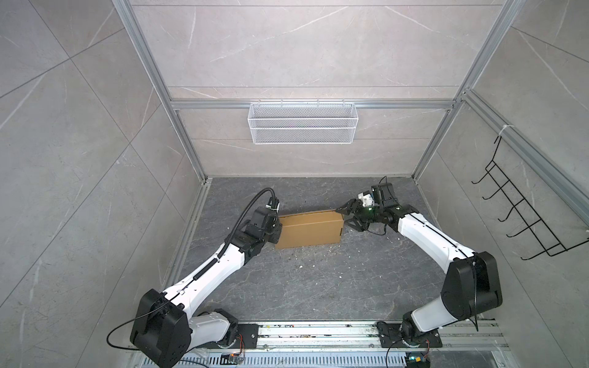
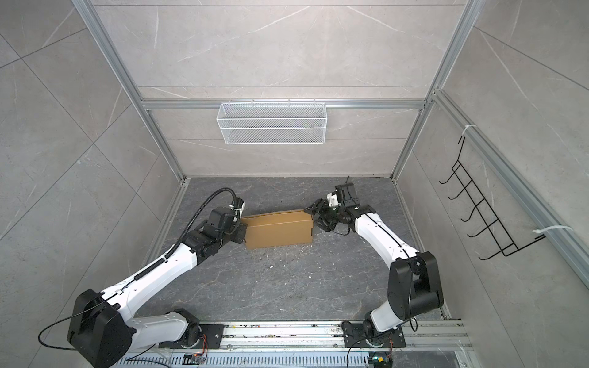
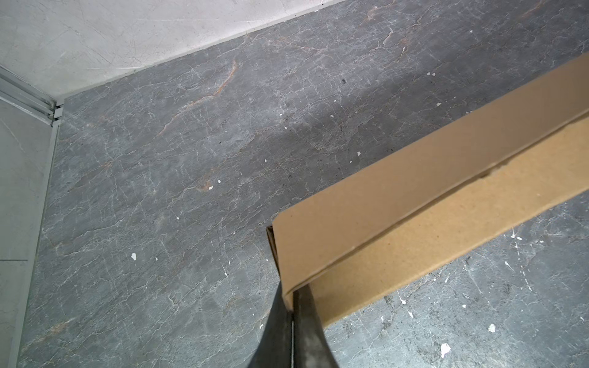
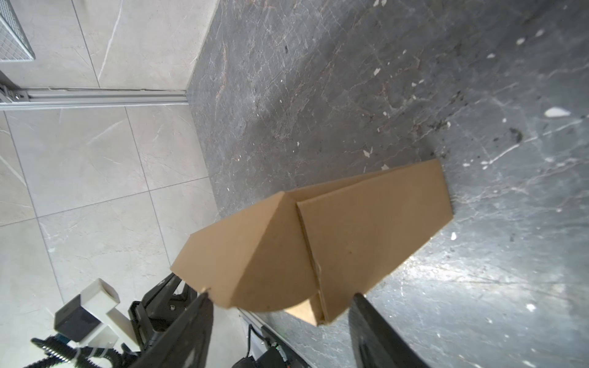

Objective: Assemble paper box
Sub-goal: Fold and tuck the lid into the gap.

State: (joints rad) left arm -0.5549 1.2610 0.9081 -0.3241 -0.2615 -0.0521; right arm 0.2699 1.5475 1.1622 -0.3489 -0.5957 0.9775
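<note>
Cardboard sets the geometry: the paper box [image 1: 309,232], already folded into a closed shape, is held above the dark table [image 1: 318,286] with its long axis running straight from one gripper to the other. The left gripper [image 3: 291,307] is pinched tight on a thin edge at its end of the box. The right gripper [image 4: 281,295] is spread wide at the opposite end, a jaw on either side, clamping nothing. I judge this arm best placed for any tuck there.

Brown paper box [image 1: 309,232] between left claw [image 1: 276,232] and right claw [image 1: 344,218]
</note>
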